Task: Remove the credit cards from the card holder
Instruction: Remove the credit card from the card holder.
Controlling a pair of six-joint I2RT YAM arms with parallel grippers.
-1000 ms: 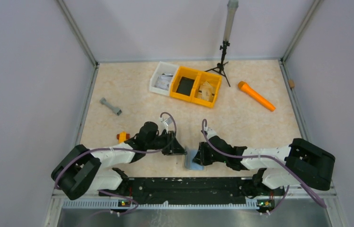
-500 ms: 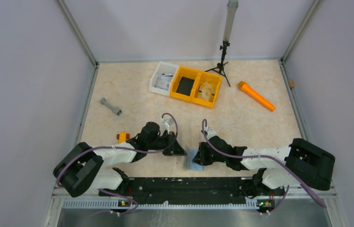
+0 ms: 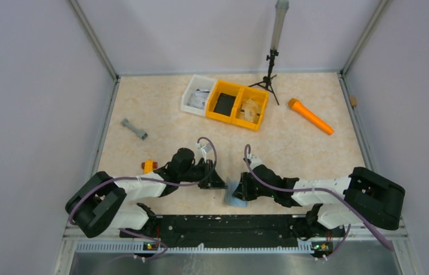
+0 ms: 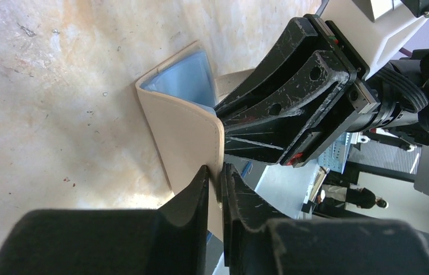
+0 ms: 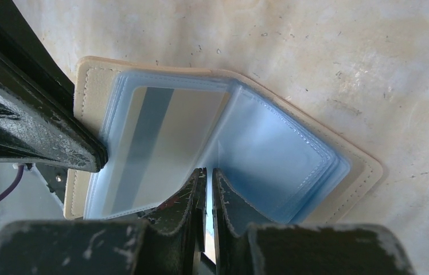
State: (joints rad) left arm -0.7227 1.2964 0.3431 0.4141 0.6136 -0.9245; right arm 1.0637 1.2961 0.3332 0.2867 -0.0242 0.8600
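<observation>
Card holder [image 3: 234, 195] open; left claw [image 4: 215, 175] pinching tan cover [image 4: 183, 132], right claw [image 5: 205, 175] pinching blue sleeve [image 5: 275, 149].

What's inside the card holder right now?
The card holder holds clear blue plastic sleeves. One card with a dark stripe shows in one sleeve. Whether the other stacked sleeves hold cards is hidden.

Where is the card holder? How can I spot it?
Look at the near edge of the beige table, where the left gripper and right gripper meet. The card holder is held open between them. It is a thin flat tan cover with pale blue see-through sleeves, unlike the yellow bins far behind.
</observation>
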